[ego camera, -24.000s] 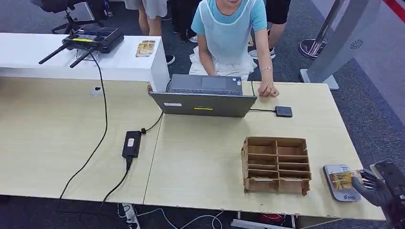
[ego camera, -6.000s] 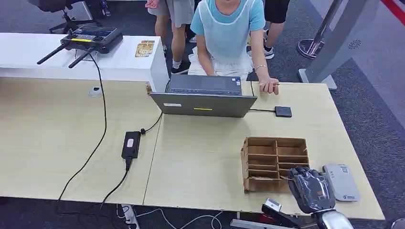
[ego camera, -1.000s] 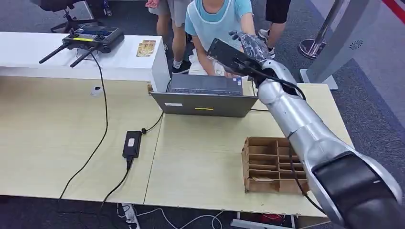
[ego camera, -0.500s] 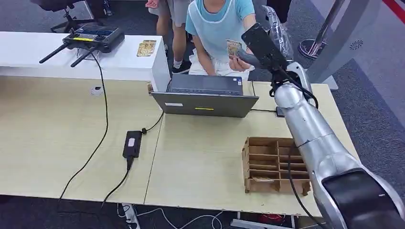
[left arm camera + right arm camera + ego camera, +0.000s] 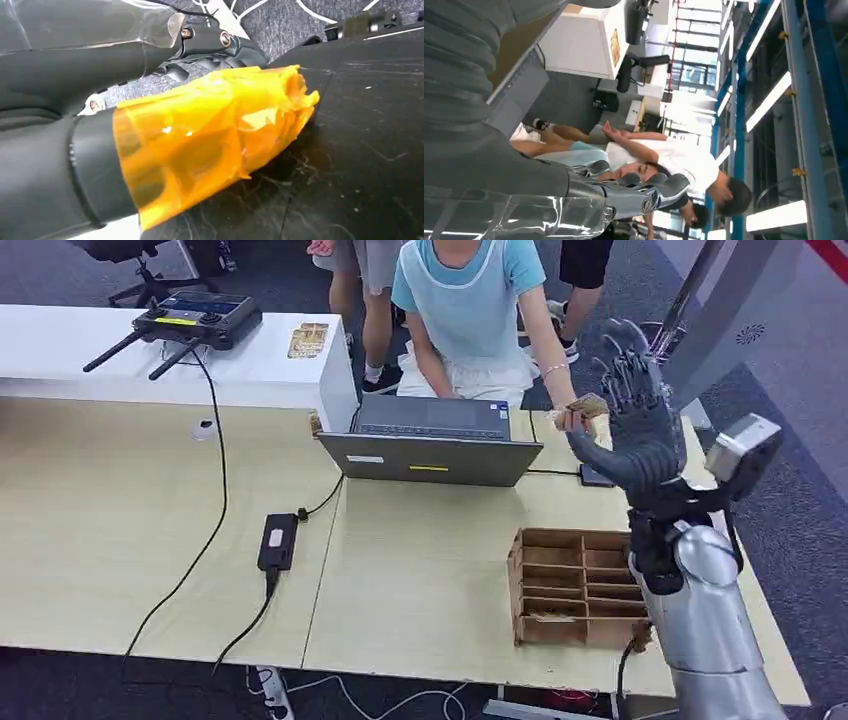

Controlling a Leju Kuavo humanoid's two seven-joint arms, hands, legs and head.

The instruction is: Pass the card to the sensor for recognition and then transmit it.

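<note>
We hold our right hand [image 5: 640, 430] raised above the far right part of the light wooden worktop [image 5: 430, 570], fingers spread and upright, gripping nothing. The small tan card [image 5: 583, 407] sits just beside our thumb, pinched in the hand of the person in the light blue top [image 5: 470, 310] who stands behind the far edge. We judge the handover complete or in its last instant: the card appears to rest with the person, not with us. Whether the sensor step was completed cannot be read here. The brown cardboard compartment box [image 5: 575, 585] stands near the front right corner; the grey laptop [image 5: 430, 445] is at the far edge. What remains, in our judgement, is withdrawing the arm. Our left hand [image 5: 75, 125] hangs low, its thumb wrapped in yellow tape; we cannot tell its state
</note>
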